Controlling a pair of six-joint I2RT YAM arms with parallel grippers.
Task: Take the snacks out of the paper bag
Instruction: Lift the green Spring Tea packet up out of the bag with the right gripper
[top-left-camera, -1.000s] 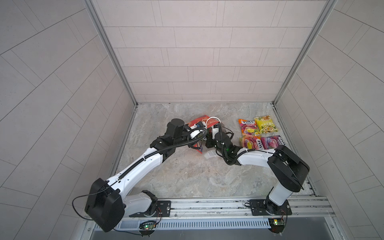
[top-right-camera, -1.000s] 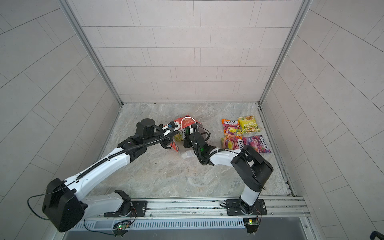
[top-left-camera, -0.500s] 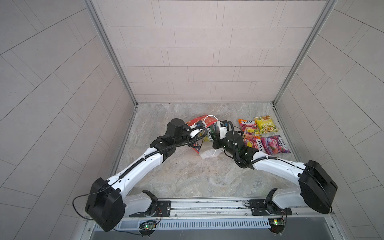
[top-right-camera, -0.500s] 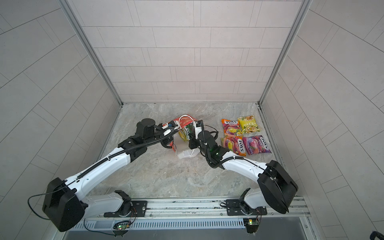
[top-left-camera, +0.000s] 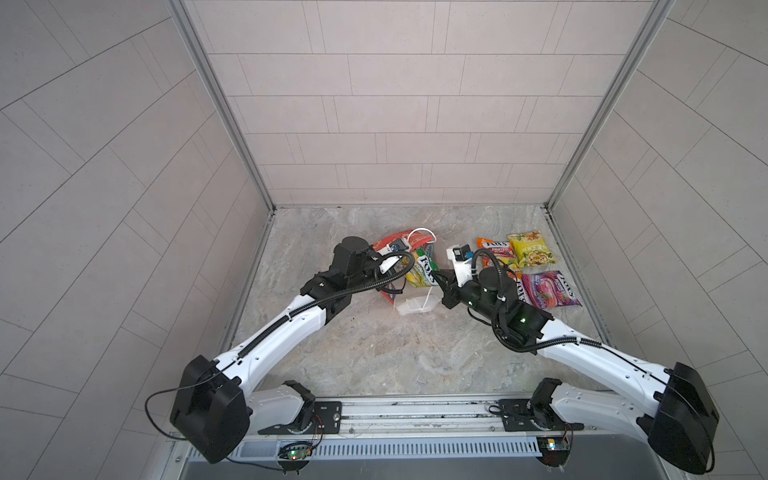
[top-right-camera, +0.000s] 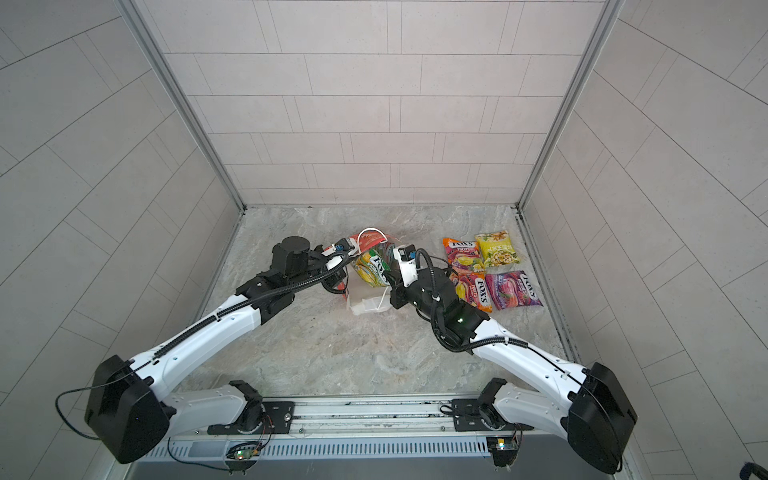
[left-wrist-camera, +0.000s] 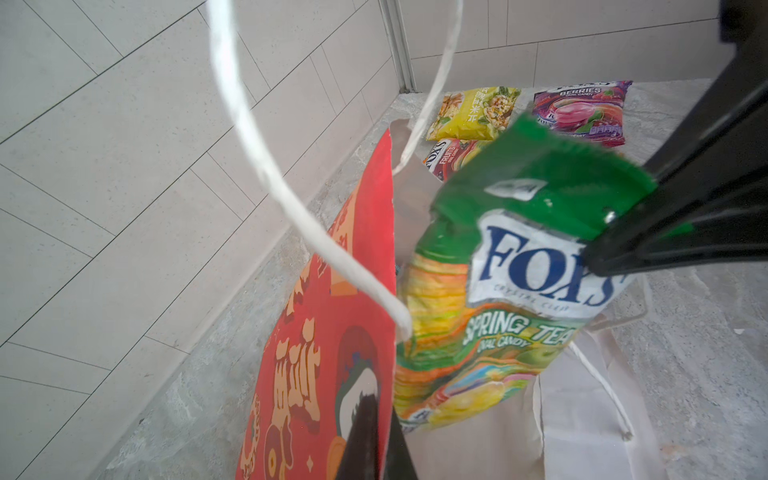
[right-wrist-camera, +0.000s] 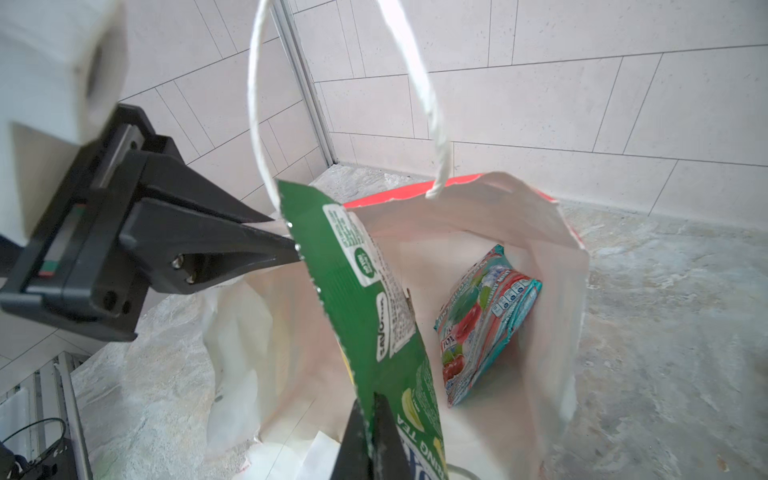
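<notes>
The red paper bag leans open, its white inside facing my right wrist view. My left gripper is shut on the edge of the bag's red wall. My right gripper is shut on a green FOX'S snack packet, held at the bag's mouth and mostly out of it in both top views. A light blue packet lies inside the bag. Several snack packets lie on the table at the right: orange-pink, yellow, purple.
A second orange FOX'S packet lies partly under my right arm. The bag's white near wall and a cord handle rest on the marble table. Tiled walls close in the left, back and right sides.
My right arm has swung back to the right and lifted, drawing the green packet up out of the bag. The left gripper has kept its hold on the bag's wall.
</notes>
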